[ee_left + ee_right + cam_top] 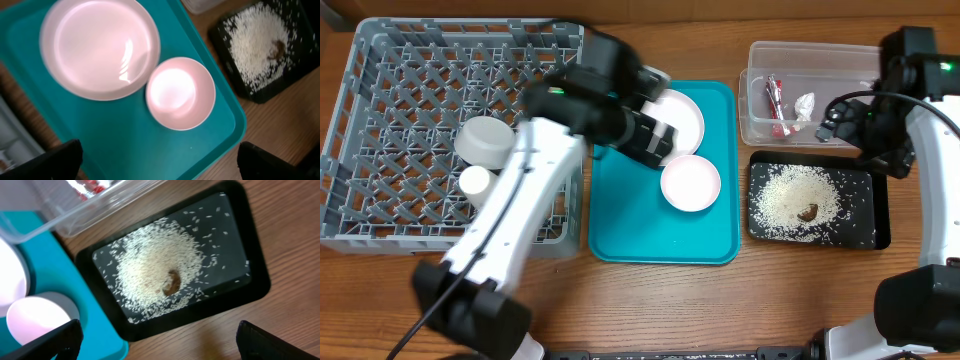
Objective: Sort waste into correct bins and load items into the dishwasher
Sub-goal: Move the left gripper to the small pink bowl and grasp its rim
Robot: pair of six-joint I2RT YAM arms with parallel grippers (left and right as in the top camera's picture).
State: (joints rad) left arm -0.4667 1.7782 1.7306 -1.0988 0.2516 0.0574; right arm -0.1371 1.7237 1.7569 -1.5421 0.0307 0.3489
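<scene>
Left pincer (165,162): you are holding it wide apart over the teal tray (115,135).
Right pincer (162,342): also gaping, hovering near the rice (150,270).

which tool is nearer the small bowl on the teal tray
Left. The left tool hangs over the teal tray, just beside the small bowl; the right tool is off by the clear tub.

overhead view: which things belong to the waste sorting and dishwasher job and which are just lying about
Job: plate, pinkish bowl, grey bowl, cup, dish rack, clear tub, wrapper, white scrap, black tray, rice, brown lump.
Just there: teal tray, wooden table.
</scene>
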